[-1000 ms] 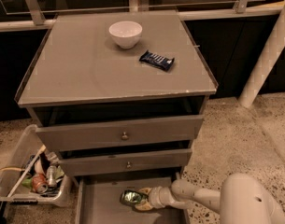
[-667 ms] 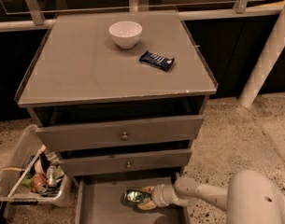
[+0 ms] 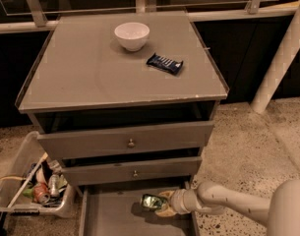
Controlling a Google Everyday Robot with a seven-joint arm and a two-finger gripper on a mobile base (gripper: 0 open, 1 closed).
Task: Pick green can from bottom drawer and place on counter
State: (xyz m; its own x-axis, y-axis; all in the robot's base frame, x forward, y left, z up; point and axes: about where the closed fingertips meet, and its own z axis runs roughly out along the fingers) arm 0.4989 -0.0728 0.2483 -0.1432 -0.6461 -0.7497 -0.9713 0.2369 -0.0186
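Shifted since 1 s ago: green can [image 3: 149, 201] and gripper [image 3: 162, 204] both sit a little further right and slightly higher in frame, and the arm [image 3: 228, 203] with its bulky pale body has slid toward the right edge. Gripper is low inside the bottom drawer [image 3: 107, 218], reaching in from the right over the drawer's right side, its 2 yellowish fingers [image 3: 164, 213] closed around the can's right end. Can lies on its side, right of centre in the drawer, lifted clear of the floor. Bare drawer floor runs from the can to the left wall. Just above, the middle drawer [image 3: 105, 173] front overhangs the back of the tray, so headroom there is tight. Plastic bin [image 3: 66, 208] stands on the floor just beside the cabinet's left side, holding a red can [image 3: 40, 193] and other clutter. Top drawer [image 3: 90, 142] is shut, knob centred. Counter [image 3: 80, 77] has a thin pale rim; front half and whole left side are bare surface. White bowl [image 3: 132, 35] sits near the back centre, blue snack bar [image 3: 165, 63] right of centre, both well back from the front edge. Angled pale post [image 3: 280, 53] rises off the right rear corner.
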